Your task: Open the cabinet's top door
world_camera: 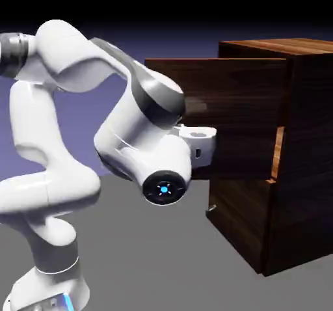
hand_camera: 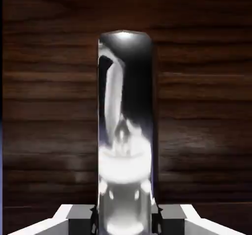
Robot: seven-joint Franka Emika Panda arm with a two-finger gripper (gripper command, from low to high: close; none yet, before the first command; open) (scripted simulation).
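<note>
The cabinet (world_camera: pixel 299 160) is a tall dark wood-grain box at the exterior view's right. Its top door (world_camera: pixel 227 101) stands swung out to the left, away from the cabinet front, with a lighter gap showing at its right edge. My gripper (world_camera: pixel 203 137) is pressed against this panel, and the arm's wrist hides its fingers there. In the hand view the silver vertical handle (hand_camera: pixel 125 126) fills the middle, set on dark wood. My gripper (hand_camera: pixel 125 220) is shut on the handle's lower end, with a fingertip (hand_camera: pixel 92 220) touching each side of it.
The lower wood panel (world_camera: pixel 237 218) sits closed under the open door. My white arm (world_camera: pixel 78 140) folds up from the lower left, its wrist close to the door's free edge. Grey table (world_camera: pixel 169 264) lies in front of the cabinet.
</note>
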